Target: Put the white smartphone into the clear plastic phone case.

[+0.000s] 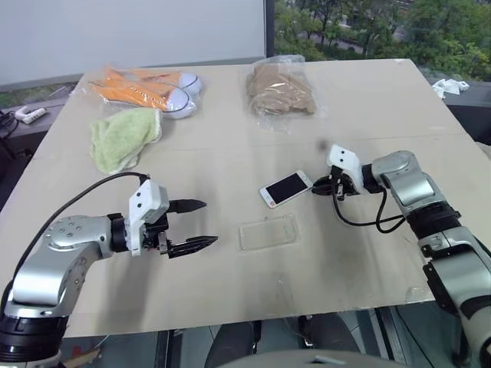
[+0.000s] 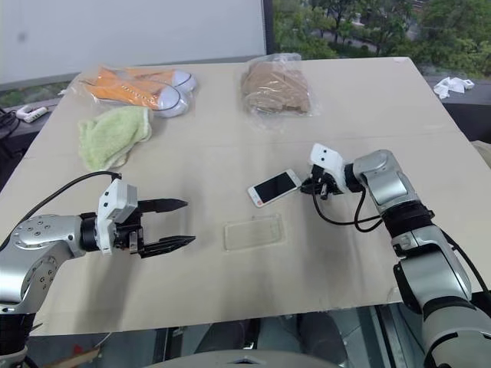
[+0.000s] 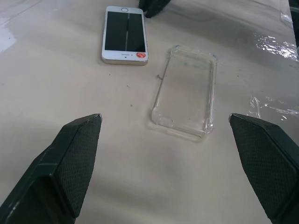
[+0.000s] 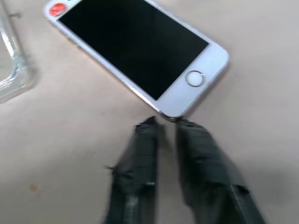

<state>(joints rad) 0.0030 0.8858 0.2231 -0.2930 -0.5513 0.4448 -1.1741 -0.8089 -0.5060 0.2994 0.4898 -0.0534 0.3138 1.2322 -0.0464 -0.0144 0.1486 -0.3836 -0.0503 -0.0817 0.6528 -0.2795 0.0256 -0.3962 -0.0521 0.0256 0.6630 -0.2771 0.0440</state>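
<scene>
While the white smartphone lies screen up near the middle of the table, the right gripper sits at the phone's home-button end, the end toward the table's right edge. Its jaws are nearly together, a narrow gap between them, tips just at the phone's corner edge; they clasp nothing that can be made out. A small red sticker marks the phone's opposite end. The clear plastic phone case lies empty and open side up just beside the phone, on the side toward the table's near edge, apart from it. The left gripper hovers over the table toward the left edge, level with the case, jaws spread wide and empty. Orange shoes, a green cloth and a bagged brown item lie toward the far edge.
</scene>
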